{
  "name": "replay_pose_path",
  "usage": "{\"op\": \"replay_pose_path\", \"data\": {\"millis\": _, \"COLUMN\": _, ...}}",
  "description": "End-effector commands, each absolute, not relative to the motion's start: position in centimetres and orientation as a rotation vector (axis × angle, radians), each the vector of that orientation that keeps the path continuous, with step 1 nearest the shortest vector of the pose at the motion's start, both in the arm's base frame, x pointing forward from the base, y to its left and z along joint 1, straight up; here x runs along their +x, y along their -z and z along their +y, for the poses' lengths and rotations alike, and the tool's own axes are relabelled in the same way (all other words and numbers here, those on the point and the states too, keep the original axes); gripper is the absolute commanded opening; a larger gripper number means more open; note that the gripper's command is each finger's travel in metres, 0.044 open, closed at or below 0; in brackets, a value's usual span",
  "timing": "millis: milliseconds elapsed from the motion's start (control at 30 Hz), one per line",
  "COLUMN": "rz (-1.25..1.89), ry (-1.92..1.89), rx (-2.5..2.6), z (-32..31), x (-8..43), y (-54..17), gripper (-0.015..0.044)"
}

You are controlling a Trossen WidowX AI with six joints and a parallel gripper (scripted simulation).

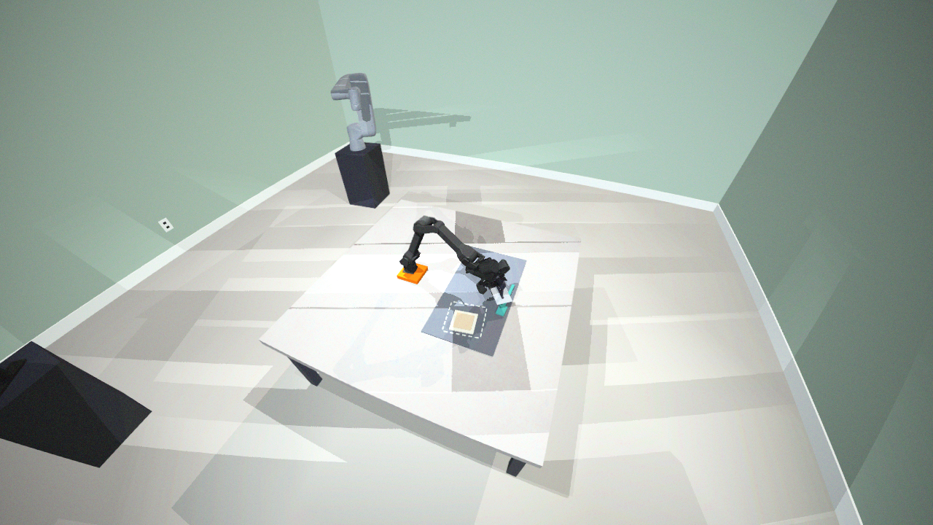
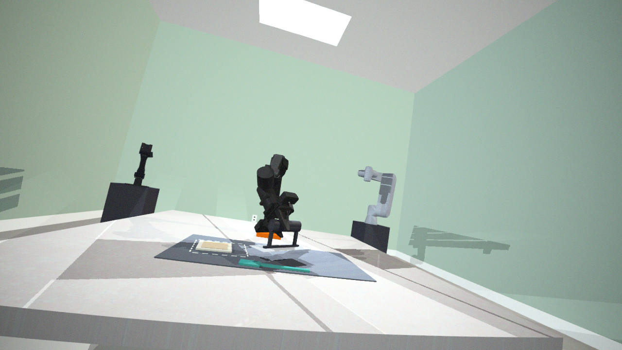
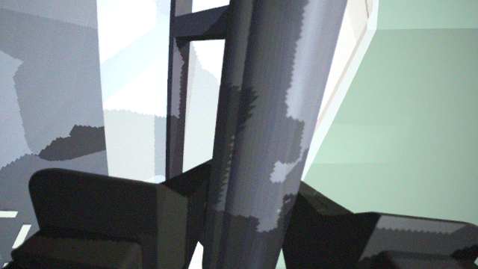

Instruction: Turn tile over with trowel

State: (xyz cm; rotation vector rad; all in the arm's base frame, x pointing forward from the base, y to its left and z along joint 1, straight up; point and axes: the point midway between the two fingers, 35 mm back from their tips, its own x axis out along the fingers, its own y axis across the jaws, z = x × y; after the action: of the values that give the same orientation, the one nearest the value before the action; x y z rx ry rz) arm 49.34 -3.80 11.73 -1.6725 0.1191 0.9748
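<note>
My gripper [image 1: 497,284] [image 2: 285,223] [image 3: 244,209] is shut on the dark round handle of the trowel [image 2: 296,225] [image 3: 269,123]. The trowel's pale flat blade [image 1: 501,298] hangs low over the mat [image 1: 490,345] [image 2: 348,267], beside the tile and apart from it, with nothing seen on it. The tile [image 1: 463,321] [image 2: 214,246] is cream with a tan square on its upper face. It lies flat inside the dashed outline, part of which shows in the wrist view as white dashes [image 3: 22,236]. The tile's underside is hidden.
A teal flat tool [image 1: 501,310] [image 2: 285,267] lies on the mat near its edge, close to the trowel blade. The arm's orange base [image 1: 412,273] [image 2: 268,235] stands on the white table [image 1: 391,339]. Two other arms on dark pedestals stand beyond the table.
</note>
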Motion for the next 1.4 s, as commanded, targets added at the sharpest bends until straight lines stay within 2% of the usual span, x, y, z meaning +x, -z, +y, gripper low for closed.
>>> {"op": "replay_pose_path", "data": {"millis": 0, "rz": 0.09, "ry": -0.982, "rx": -1.68, "z": -1.5, "x": 48.6, "y": -12.2, "gripper": 0.0}}
{"op": "replay_pose_path", "data": {"millis": 933, "rz": -0.109, "ry": -1.148, "rx": -1.701, "z": 13.8, "x": 39.0, "y": -10.4, "gripper": 0.0}}
{"op": "replay_pose_path", "data": {"millis": 1367, "rz": -0.12, "ry": -1.156, "rx": -1.701, "z": 14.4, "x": 38.4, "y": -9.0, "gripper": 0.0}}
